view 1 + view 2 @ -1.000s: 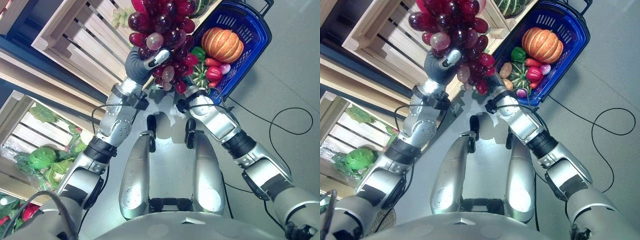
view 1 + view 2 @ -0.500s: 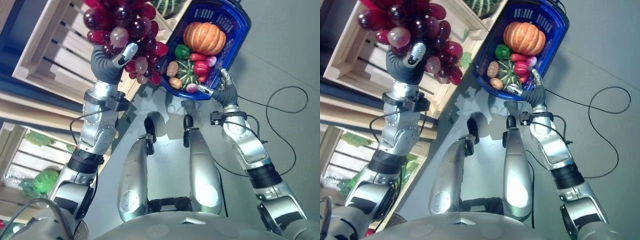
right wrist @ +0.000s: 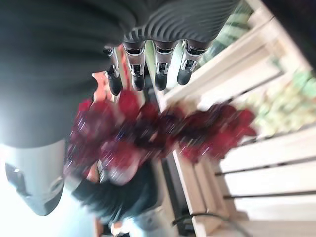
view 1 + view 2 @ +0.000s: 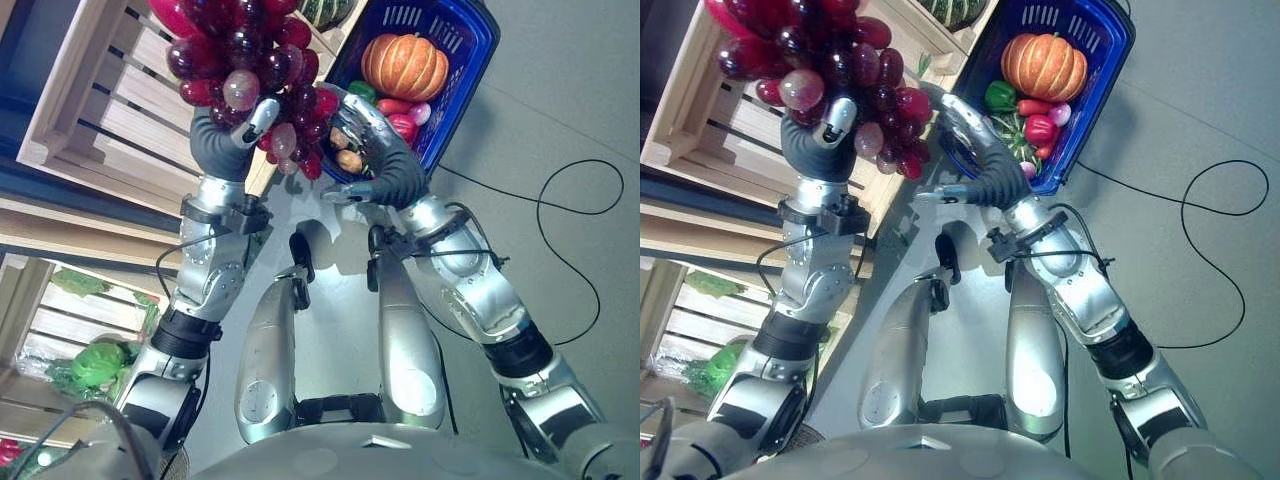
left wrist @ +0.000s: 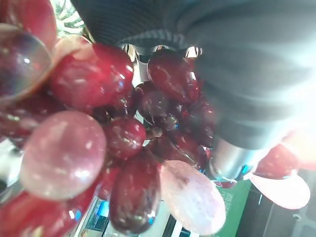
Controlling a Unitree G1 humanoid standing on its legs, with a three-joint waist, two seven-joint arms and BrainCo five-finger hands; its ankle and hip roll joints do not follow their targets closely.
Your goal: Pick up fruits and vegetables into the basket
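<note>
A large bunch of dark red grapes [image 4: 245, 60] is held up by the left hand [image 4: 228, 140], whose fingers [image 4: 839, 117] are curled round the lower part of the cluster; in the left wrist view the berries [image 5: 123, 138] are seen pressed close against the dark cover. The bunch is carried in front of a slatted wooden crate [image 4: 110, 100], beside the blue basket [image 4: 465, 60] and not inside it. The right hand [image 4: 375, 150] is raised just beside the grapes, between them and the basket, with its fingers [image 3: 148, 71] loosely bent and nothing gripped (in the right wrist view the red cluster appears past the fingertips, apart from them). The basket stands on the grey floor [image 4: 580, 120] and is seen to contain an orange pumpkin [image 4: 405, 65], a green pepper [image 4: 1000, 95], a red pepper [image 4: 1040, 128] and a small potato [image 4: 350, 160]. A striped green squash [image 4: 325, 10] lies in the crate near the basket's rim. Leafy greens [image 4: 95, 365] are kept in a lower crate at the robot's left.
</note>
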